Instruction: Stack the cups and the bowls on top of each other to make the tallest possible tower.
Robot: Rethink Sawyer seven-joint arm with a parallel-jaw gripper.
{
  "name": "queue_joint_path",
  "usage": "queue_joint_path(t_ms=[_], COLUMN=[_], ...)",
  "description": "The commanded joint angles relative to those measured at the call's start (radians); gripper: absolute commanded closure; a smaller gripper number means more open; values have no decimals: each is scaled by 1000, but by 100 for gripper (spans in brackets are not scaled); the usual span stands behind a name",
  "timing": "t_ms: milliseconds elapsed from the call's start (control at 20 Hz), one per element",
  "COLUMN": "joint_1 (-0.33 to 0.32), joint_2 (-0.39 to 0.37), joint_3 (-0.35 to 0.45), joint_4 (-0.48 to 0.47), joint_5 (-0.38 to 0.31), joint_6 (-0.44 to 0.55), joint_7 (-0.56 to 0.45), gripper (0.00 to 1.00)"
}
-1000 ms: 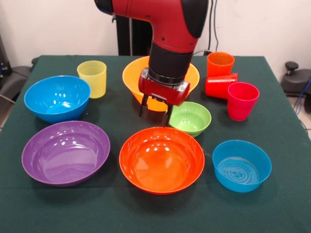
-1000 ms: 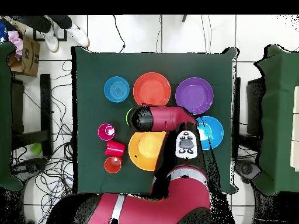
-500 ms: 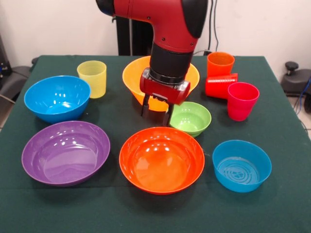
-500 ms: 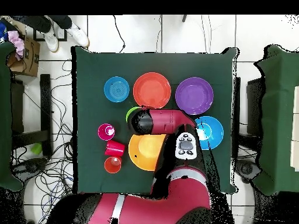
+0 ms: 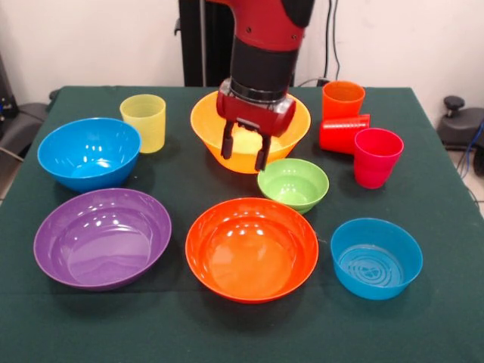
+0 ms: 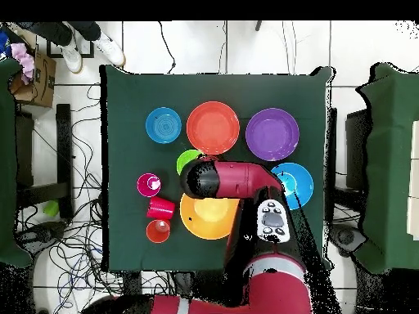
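My gripper (image 5: 243,151) hangs open and empty over the front rim of the large yellow-orange bowl (image 5: 203,121). The small green bowl (image 5: 293,184) sits just in front and to the right of it. In the near row stand the purple bowl (image 5: 102,237), the orange-red bowl (image 5: 252,248) and a blue bowl (image 5: 376,257). A second blue bowl (image 5: 89,151) is at the left, with the yellow cup (image 5: 144,122) behind it. At the right, the orange cup (image 5: 342,100) and magenta cup (image 5: 376,156) stand upright, and the red cup (image 5: 344,133) lies on its side between them.
In the overhead view the arm (image 6: 233,180) covers the gripper, the yellow cup and part of the green bowl (image 6: 186,159) and one blue bowl (image 6: 301,186). The green table (image 6: 131,90) is ringed by cables and other furniture. A person's shoes (image 6: 106,51) show at the top left.
The gripper has risen and drawn back from beside the green bowl to above the yellow-orange bowl's rim. It stays open and empty. No cup or bowl has moved.
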Motion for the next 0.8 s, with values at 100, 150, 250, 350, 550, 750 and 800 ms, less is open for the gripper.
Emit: queue_joint_path(t_ms=[100,150,250,350,550,750,800], joint_1=[-15,-19,-26,-24,-37,40,67], joint_2=[51,87,123,144,70,63,73], joint_3=[88,91,101,99,110,11,-17], joint_4=[55,34,23,32,150,268,281], joint_5=[-44,-52,-57,-64,-91,-125,-122], joint_6=[-36,-62,-86,-133,-238,-369,-401], joint_7=[9,7,5,20,40,117,139], gripper=[0,0,0,0,0,0,0])
